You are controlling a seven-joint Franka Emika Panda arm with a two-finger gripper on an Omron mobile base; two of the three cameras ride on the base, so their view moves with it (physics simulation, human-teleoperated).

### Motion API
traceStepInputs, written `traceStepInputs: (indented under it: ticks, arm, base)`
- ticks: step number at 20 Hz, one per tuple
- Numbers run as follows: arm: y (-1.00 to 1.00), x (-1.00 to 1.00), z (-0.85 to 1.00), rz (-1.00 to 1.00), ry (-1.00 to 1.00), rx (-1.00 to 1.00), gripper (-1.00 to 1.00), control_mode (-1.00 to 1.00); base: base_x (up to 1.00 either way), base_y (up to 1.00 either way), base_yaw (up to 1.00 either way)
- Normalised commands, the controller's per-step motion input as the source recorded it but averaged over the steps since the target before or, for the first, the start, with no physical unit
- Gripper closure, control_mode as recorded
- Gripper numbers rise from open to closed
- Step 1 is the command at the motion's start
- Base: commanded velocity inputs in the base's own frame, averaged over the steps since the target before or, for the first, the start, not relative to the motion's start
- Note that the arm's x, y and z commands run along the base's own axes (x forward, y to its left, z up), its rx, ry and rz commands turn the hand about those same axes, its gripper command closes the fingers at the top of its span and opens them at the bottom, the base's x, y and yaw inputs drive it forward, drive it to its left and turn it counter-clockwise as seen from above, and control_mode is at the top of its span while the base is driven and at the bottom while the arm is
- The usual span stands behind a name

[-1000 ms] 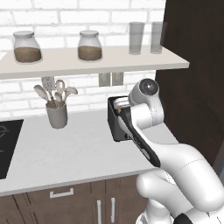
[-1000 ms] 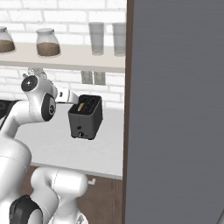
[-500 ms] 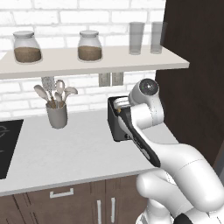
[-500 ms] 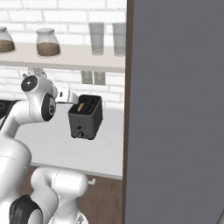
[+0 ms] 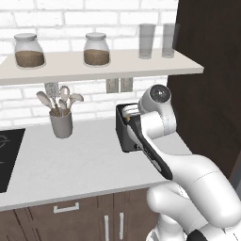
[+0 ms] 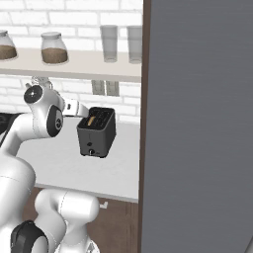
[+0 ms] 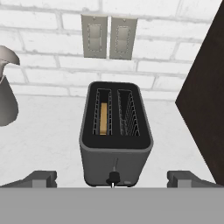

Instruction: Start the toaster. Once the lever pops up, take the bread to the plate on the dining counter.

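The dark grey toaster (image 7: pixel 116 131) stands on the grey worktop (image 5: pixel 70 164) near the brick wall, also seen as the toaster (image 6: pixel 98 132) and the toaster (image 5: pixel 125 135) behind my forearm. The golden-brown bread (image 7: pixel 103 119) sits down in its left slot, only its top edge showing. A small dark lever knob (image 7: pixel 113 177) sticks out low on the narrow front face. My gripper (image 7: pixel 113 179) hovers above and in front of the toaster, open, with its fingertips (image 7: pixel 41 178) wide to either side of that front face and nothing held. The plate and the dining counter are out of view.
A grey utensil holder (image 5: pixel 60 123) with spoons stands left of the toaster. A shelf (image 5: pixel 94 63) with jars and glasses hangs above. A tall dark cabinet side (image 5: pixel 207 94) closes in right beside the toaster. Wall outlets (image 7: pixel 107 36) sit behind it; a black cooktop (image 5: pixel 7 155) lies far left.
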Motion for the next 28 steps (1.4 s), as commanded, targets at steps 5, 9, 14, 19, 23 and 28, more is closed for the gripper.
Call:
traceStepInputs:
  ticks: [5, 9, 14, 19, 23, 28]
  arm:
    - [0.00, 0.00, 0.00, 0.00, 0.00, 0.00, -1.00, -1.00]
    - [0.00, 0.00, 0.00, 0.00, 0.00, 0.00, -1.00, -1.00]
    - [0.00, 0.00, 0.00, 0.00, 0.00, 0.00, -1.00, -1.00]
    - [0.00, 0.00, 0.00, 0.00, 0.00, 0.00, -1.00, -1.00]
    - [0.00, 0.00, 0.00, 0.00, 0.00, 0.00, -1.00, -1.00]
    - [0.00, 0.00, 0.00, 0.00, 0.00, 0.00, -1.00, -1.00]
  base:
    - [0.00, 0.00, 0.00]
    - [0.00, 0.00, 0.00]
    - [0.00, 0.00, 0.00]
    - [0.00, 0.00, 0.00]
    - [0.00, 0.00, 0.00]
    - [0.00, 0.00, 0.00]
